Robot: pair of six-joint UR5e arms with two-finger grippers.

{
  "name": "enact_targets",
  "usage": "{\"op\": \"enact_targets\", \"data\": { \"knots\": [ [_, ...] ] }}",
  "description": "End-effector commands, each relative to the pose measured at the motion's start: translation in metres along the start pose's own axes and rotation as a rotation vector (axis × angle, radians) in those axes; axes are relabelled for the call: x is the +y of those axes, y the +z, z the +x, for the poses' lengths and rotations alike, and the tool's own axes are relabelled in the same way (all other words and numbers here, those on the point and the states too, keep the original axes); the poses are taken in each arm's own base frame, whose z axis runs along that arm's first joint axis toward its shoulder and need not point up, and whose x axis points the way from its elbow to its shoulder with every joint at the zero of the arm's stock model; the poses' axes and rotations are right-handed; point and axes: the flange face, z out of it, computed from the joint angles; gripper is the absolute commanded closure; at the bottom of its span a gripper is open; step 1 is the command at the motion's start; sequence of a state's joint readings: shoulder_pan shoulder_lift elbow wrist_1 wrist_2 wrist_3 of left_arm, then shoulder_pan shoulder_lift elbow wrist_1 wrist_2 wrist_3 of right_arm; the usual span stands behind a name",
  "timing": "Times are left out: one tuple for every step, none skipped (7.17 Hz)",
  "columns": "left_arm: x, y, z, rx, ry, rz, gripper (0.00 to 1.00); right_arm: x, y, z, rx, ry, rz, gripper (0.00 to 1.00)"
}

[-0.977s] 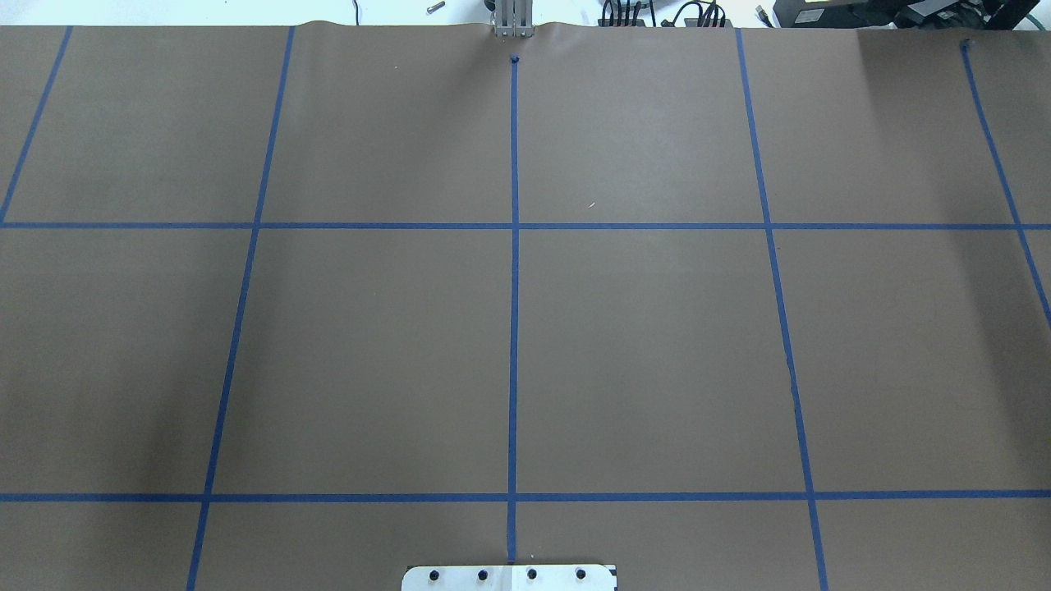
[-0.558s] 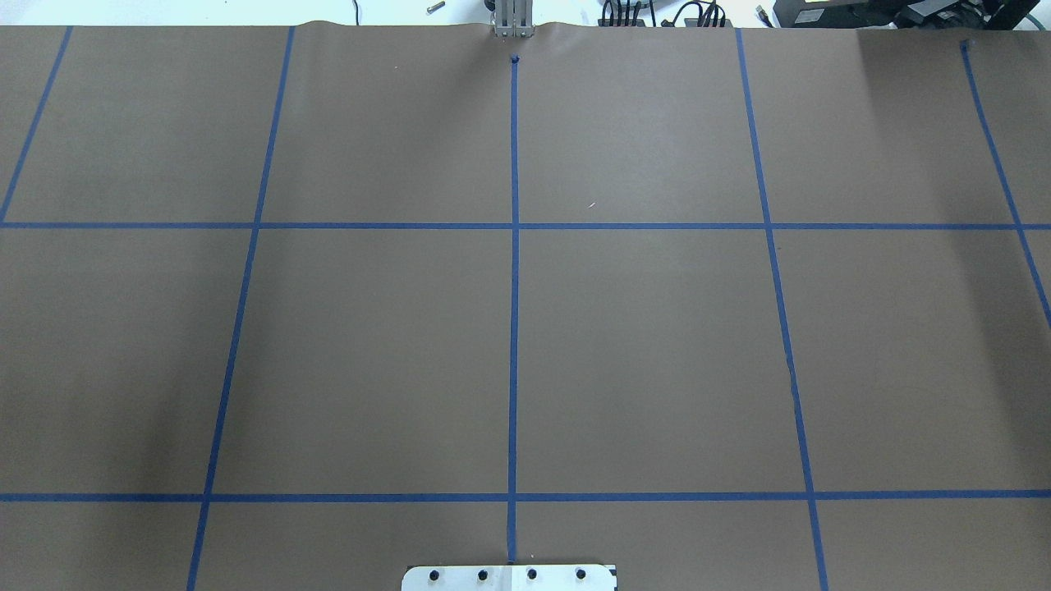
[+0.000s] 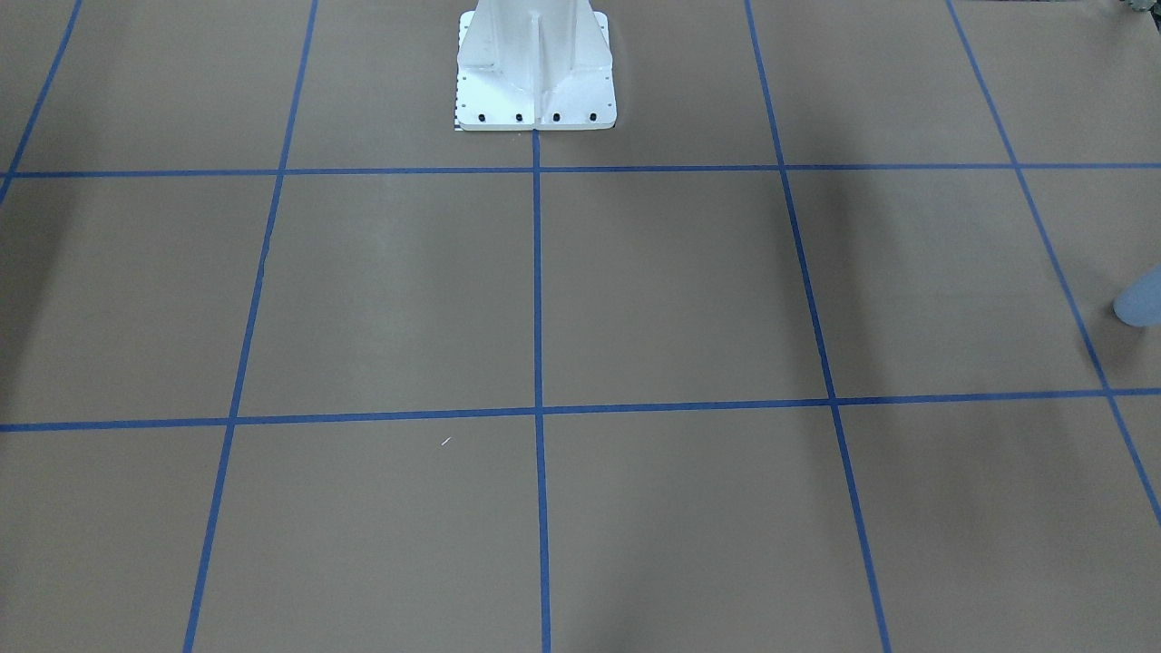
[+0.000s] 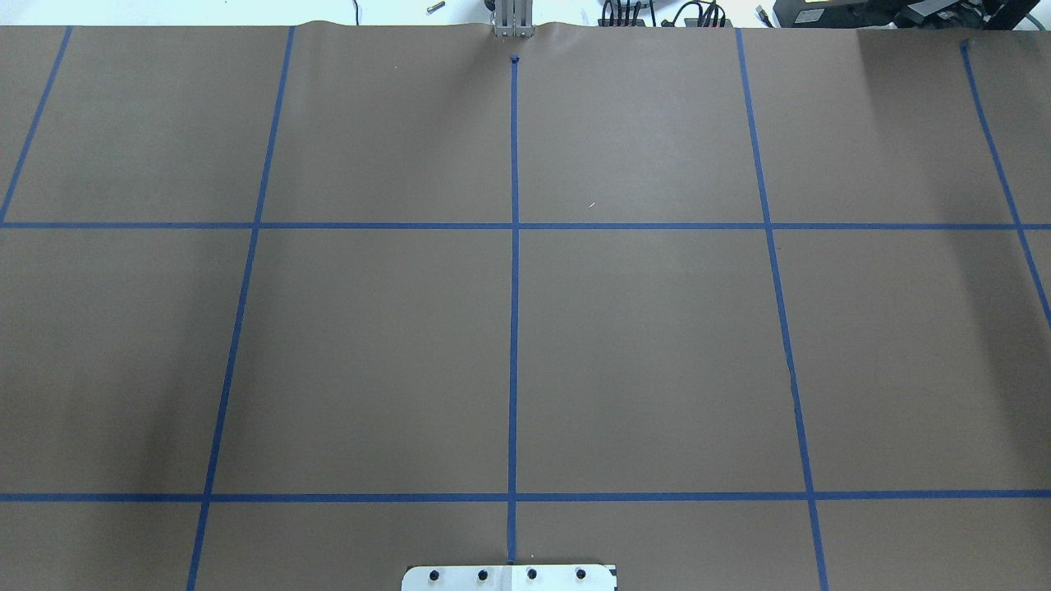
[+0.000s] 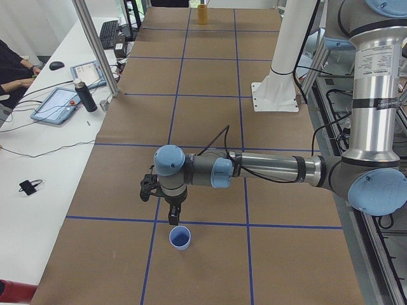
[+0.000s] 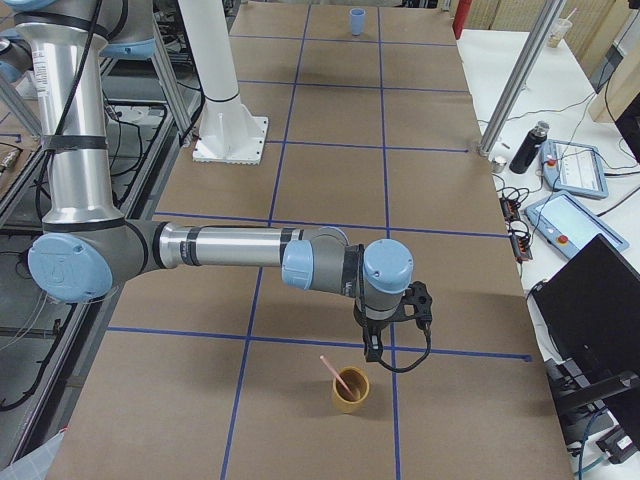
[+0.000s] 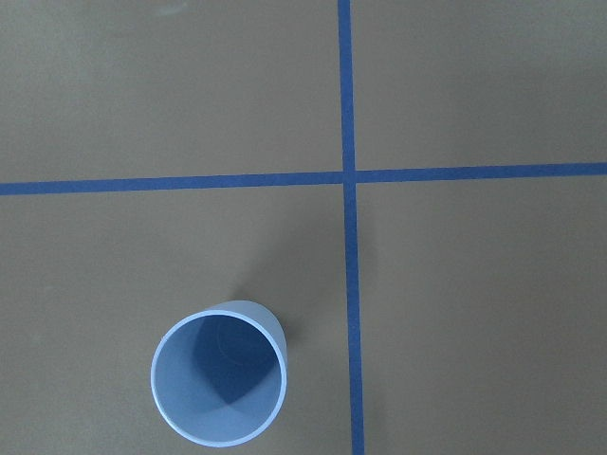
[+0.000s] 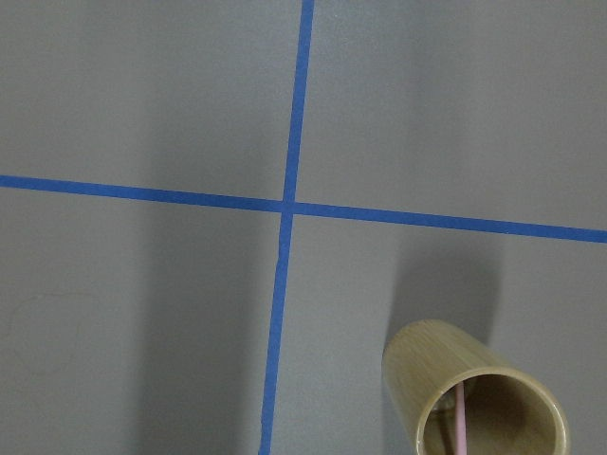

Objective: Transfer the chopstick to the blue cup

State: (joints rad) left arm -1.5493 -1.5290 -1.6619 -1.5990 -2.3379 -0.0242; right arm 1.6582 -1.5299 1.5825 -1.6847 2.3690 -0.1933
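Note:
The blue cup [image 5: 180, 237] stands upright and empty on the brown table; it also shows in the left wrist view [image 7: 219, 387] and at the front-facing view's right edge [image 3: 1141, 304]. My left gripper [image 5: 172, 220] hangs just above and beside it; I cannot tell if it is open or shut. The pale-pink chopstick [image 6: 335, 375] leans inside a tan bamboo cup [image 6: 351, 389] at the table's other end, also in the right wrist view [image 8: 458, 422]. My right gripper [image 6: 371, 352] hangs just beside that cup; its state cannot be told.
Blue tape lines form a grid over the brown table. The white robot base [image 3: 535, 63] stands at the table's middle edge. Tablets, a bottle [image 5: 83, 95] and cables lie on the white side bench. Neither wrist view shows fingers.

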Motion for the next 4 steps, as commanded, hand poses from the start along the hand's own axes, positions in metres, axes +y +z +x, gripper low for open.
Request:
{"op": "enact_targets", "data": {
  "knots": [
    [-0.005,0.008,-0.007,0.0,0.007,0.001,0.02,0.0,-0.003,-0.004,0.0,-0.006,0.006,0.0],
    [-0.002,0.023,-0.024,0.001,-0.009,-0.005,0.02,-0.002,-0.008,-0.008,0.004,-0.016,0.016,0.0],
    [-0.001,0.044,-0.047,-0.001,-0.035,-0.025,0.02,-0.002,-0.008,-0.008,0.004,-0.016,0.016,0.0],
    [0.001,0.045,-0.061,-0.002,-0.047,-0.009,0.03,-0.002,-0.009,-0.009,0.004,-0.019,0.018,0.0]
  ]
}}
